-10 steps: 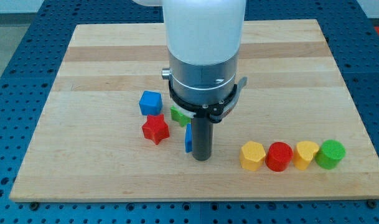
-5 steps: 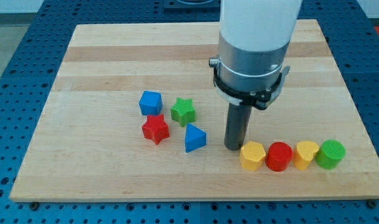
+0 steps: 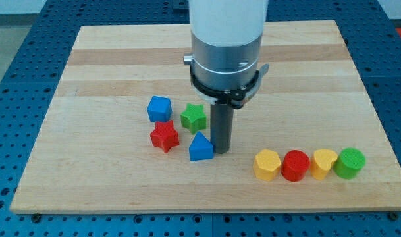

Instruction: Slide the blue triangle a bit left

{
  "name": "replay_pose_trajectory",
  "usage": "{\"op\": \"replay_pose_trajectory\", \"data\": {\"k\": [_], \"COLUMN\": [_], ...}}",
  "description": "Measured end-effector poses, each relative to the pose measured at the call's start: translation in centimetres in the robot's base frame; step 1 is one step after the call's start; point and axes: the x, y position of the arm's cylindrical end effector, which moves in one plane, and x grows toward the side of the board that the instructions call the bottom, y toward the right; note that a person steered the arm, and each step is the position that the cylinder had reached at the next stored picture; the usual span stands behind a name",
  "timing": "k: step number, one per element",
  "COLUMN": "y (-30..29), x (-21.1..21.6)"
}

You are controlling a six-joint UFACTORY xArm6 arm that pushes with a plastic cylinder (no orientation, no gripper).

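Blue triangle [image 3: 200, 147]: my tip [image 3: 220, 151] touches its right side, no pincer fitted, nothing held; you push left next.

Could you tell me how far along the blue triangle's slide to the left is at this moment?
Done: my tip is on the blue triangle's right side, apparently touching it, placed to push left. In hand: the triangle sits just right of the red star, below the green star. Left: little room remains before it meets the red star.
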Motion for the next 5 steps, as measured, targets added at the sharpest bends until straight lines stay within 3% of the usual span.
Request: {"op": "replay_pose_trajectory", "data": {"k": [5], "y": [-1.23], "x": [0.0]}}
